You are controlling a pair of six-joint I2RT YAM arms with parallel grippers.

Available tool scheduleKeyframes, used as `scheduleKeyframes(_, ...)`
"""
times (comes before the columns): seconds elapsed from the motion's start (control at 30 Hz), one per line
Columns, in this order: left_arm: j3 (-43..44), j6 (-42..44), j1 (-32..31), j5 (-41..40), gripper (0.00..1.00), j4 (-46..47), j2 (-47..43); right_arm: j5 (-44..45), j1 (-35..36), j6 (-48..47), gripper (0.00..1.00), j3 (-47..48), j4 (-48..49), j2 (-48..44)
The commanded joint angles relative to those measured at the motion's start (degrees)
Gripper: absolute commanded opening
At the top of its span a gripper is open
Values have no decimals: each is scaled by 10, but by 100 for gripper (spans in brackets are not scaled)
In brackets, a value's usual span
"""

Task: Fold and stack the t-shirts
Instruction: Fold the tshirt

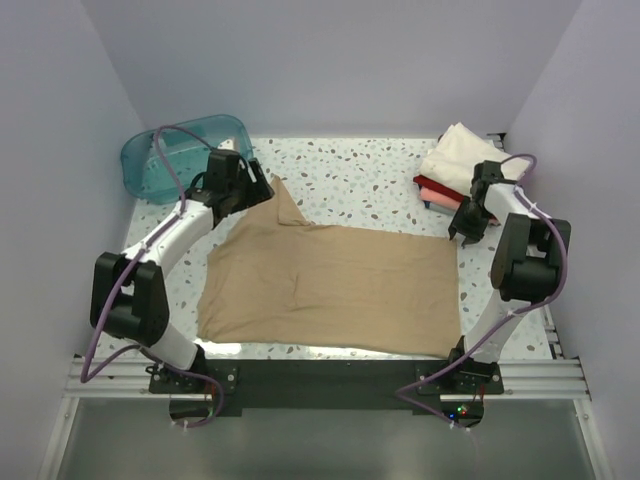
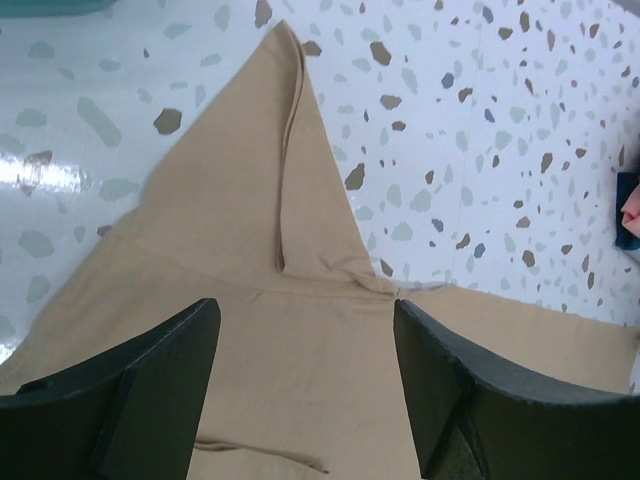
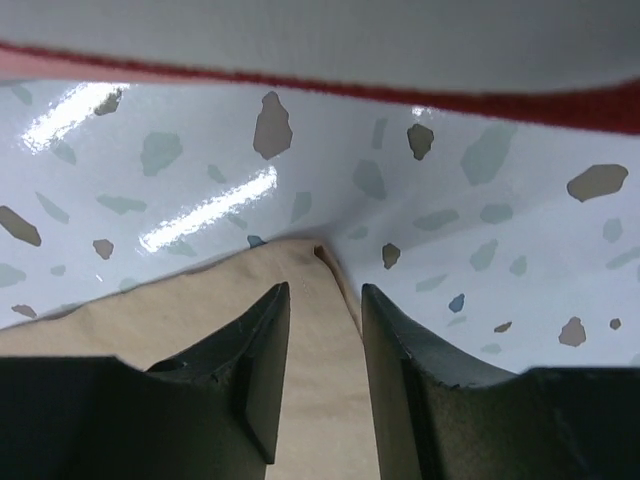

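Observation:
The tan t-shirt (image 1: 330, 285) lies spread flat mid-table, one sleeve (image 1: 283, 205) pointing to the back. My left gripper (image 1: 255, 192) hovers over that sleeve, open wide and empty. In the left wrist view the sleeve (image 2: 250, 190) lies beyond the gripper (image 2: 305, 310). My right gripper (image 1: 465, 232) is at the shirt's far right corner. In the right wrist view the gripper (image 3: 323, 295) is narrowly open, its jaws astride the corner (image 3: 315, 330), not clamped. A folded cream shirt (image 1: 460, 155) tops pink and red shirts (image 1: 433, 192) at the back right.
A translucent teal tub (image 1: 180, 155) stands at the back left, just behind my left arm. Walls enclose the speckled table (image 1: 370, 175) on three sides. The folded stack's red edge (image 3: 450, 98) lies close beyond my right gripper.

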Motion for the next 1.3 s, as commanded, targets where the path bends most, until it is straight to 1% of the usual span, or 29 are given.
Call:
scheduleKeyframes(0.0, 63, 20, -1, -5, 75, 23, 35, 9, -2, -1, 38, 24, 29, 19)
scheduleKeyframes(0.07, 99, 27, -1, -1, 75, 19, 75, 10, -2, -3, 35, 24, 28, 29)
scheduleKeyframes(0.2, 160, 40, 3, -1, 75, 23, 148, 14, -2, -2, 33, 22, 38, 49)
scheduleKeyframes(0.27, 195, 48, 7, 15, 74, 28, 193, 6, -2, 6, 30, 24, 45, 55)
scheduleKeyframes(0.3, 207, 52, 11, 25, 73, 36, 208, 1, -2, 10, 27, 23, 48, 61)
scheduleKeyframes(0.37, 248, 62, 17, 30, 72, 38, 254, -4, -2, 21, 25, 17, 57, 65)
scheduleKeyframes(0.43, 285, 65, 24, 30, 72, 47, 299, -10, -2, 26, 22, 9, 69, 70)
scheduleKeyframes(0.5, 306, 65, 29, 30, 72, 68, 324, -12, -2, 31, 18, 6, 70, 74)
scheduleKeyframes(0.53, 326, 64, 31, 32, 71, 76, 350, -13, -2, 35, 12, 3, 68, 74)
scheduleKeyframes(0.63, 372, 63, 34, 30, 70, 96, 399, -18, -2, 43, 4, -7, 67, 63)
scheduleKeyframes(0.73, 416, 59, 36, 30, 69, 101, 442, -14, -1, 45, 1, -12, 56, 49)
scheduleKeyframes(0.83, 441, 50, 37, 40, 65, 105, 470, -6, -1, 42, 1, -10, 44, 44)
scheduleKeyframes(0.9, 451, 39, 37, 41, 62, 93, 480, -6, -1, 43, 0, -8, 38, 46)
scheduleKeyframes(0.97, 455, 30, 37, 39, 61, 83, 487, -8, -1, 45, 0, -5, 31, 47)
scheduleKeyframes(1.07, 444, 20, 36, 32, 58, 70, 478, -8, -1, 43, 0, -5, 32, 49)
scheduleKeyframes(1.2, 398, 26, 33, 26, 58, 94, 444, -19, -1, 39, 0, 3, 28, 60)
scheduleKeyframes(1.27, 388, 31, 31, 18, 58, 79, 435, -26, -1, 41, 0, 7, 31, 64)
